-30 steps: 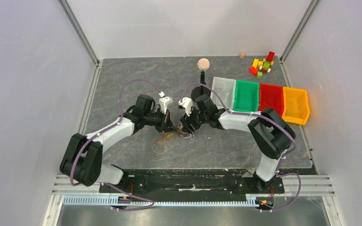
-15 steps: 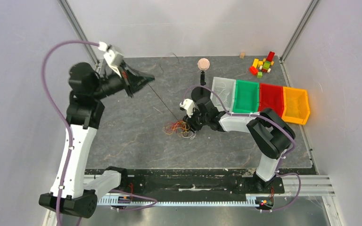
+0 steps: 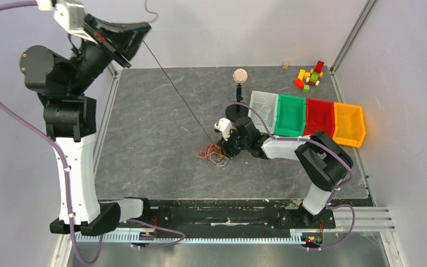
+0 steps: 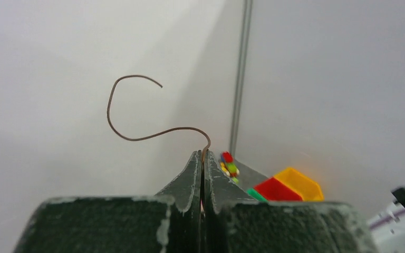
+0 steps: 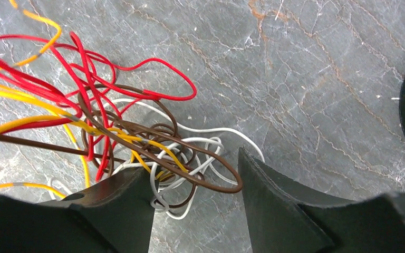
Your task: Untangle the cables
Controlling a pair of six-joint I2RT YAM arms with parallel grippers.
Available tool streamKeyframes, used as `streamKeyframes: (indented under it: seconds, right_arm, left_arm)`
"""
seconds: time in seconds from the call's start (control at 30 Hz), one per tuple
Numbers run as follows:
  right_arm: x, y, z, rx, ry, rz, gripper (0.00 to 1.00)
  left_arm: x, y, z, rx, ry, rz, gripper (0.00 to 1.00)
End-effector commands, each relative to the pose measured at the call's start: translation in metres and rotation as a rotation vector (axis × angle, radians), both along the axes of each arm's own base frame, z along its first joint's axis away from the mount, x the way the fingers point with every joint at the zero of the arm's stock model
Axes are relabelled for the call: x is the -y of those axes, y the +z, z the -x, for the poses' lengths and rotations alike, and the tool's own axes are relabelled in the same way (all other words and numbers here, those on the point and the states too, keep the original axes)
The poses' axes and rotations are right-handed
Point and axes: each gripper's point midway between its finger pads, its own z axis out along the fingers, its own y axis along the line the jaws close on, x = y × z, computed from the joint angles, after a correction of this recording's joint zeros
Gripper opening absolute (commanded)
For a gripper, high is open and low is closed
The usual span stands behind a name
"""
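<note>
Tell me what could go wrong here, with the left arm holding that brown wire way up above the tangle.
The brown wire runs taut from the shut left gripper to the tangle, threaded through red and yellow loops; more pull may cinch a knot. The right gripper stands open around the tangle, so all of it could lift.

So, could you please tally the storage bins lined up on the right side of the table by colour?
clear bin: 1
green bin: 1
red bin: 1
orange bin: 1
Total: 4
</note>
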Motion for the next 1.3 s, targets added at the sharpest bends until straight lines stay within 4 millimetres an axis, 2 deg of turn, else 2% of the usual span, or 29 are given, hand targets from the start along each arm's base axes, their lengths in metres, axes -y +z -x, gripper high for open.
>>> streamKeyframes:
  seconds: [0.0, 0.13, 0.33, 0.5, 0.57, 0.63, 0.67, 0.7, 0.73, 0.87, 0.97, 1.03, 1.1, 1.2, 1.27]
  right_arm:
    - [0.034, -0.029, 0.021, -0.068, -0.018, 0.144, 0.58]
    - [0.040, -0.035, 0.025, -0.077, -0.019, 0.170, 0.58]
    - [0.044, -0.037, 0.028, -0.096, -0.024, 0.184, 0.60]
    - [0.048, -0.039, 0.027, -0.102, -0.027, 0.213, 0.59]
    - [0.053, -0.039, 0.032, -0.124, -0.021, 0.234, 0.60]
    - [0.045, -0.021, 0.031, -0.112, -0.003, 0.185, 0.62]
    - [0.037, -0.004, 0.030, -0.105, 0.014, 0.143, 0.64]
    - [0.027, 0.014, 0.029, -0.099, 0.040, 0.089, 0.66]
    - [0.019, 0.035, 0.029, -0.082, 0.059, 0.042, 0.70]
    - [-0.008, 0.118, 0.031, -0.007, 0.136, -0.140, 0.85]
    - [-0.022, 0.160, 0.030, 0.029, 0.170, -0.224, 0.91]
    - [-0.040, 0.183, 0.031, 0.042, 0.195, -0.296, 0.93]
    - [-0.067, 0.204, 0.038, 0.049, 0.233, -0.372, 0.96]
    - [-0.108, 0.221, 0.048, 0.045, 0.273, -0.461, 0.98]
    - [-0.132, 0.221, 0.051, 0.015, 0.297, -0.496, 0.98]
  left_arm:
    - [-0.036, 0.095, 0.034, 0.252, 0.177, 0.174, 0.02]
    - [-0.066, 0.133, 0.038, 0.322, 0.327, 0.259, 0.02]
    - [-0.106, 0.175, 0.052, 0.463, 0.547, 0.337, 0.02]
    - [-0.122, 0.183, 0.056, 0.518, 0.649, 0.330, 0.02]
    - [-0.114, 0.175, 0.052, 0.490, 0.617, 0.296, 0.02]
    - [-0.097, 0.153, 0.036, 0.387, 0.521, 0.270, 0.02]
    - [-0.088, 0.140, 0.032, 0.342, 0.471, 0.257, 0.02]
    - [-0.078, 0.122, 0.020, 0.282, 0.414, 0.236, 0.02]
    - [-0.071, 0.107, 0.015, 0.241, 0.378, 0.224, 0.02]
    - [-0.060, 0.072, -0.002, 0.140, 0.311, 0.211, 0.02]
    - [-0.056, 0.060, -0.011, 0.095, 0.291, 0.208, 0.02]
    - [-0.055, 0.058, -0.014, 0.087, 0.283, 0.212, 0.02]
    - [-0.056, 0.057, -0.019, 0.079, 0.283, 0.225, 0.02]
    - [-0.058, 0.055, -0.027, 0.063, 0.294, 0.239, 0.02]
    - [-0.062, 0.053, -0.032, 0.056, 0.318, 0.241, 0.02]
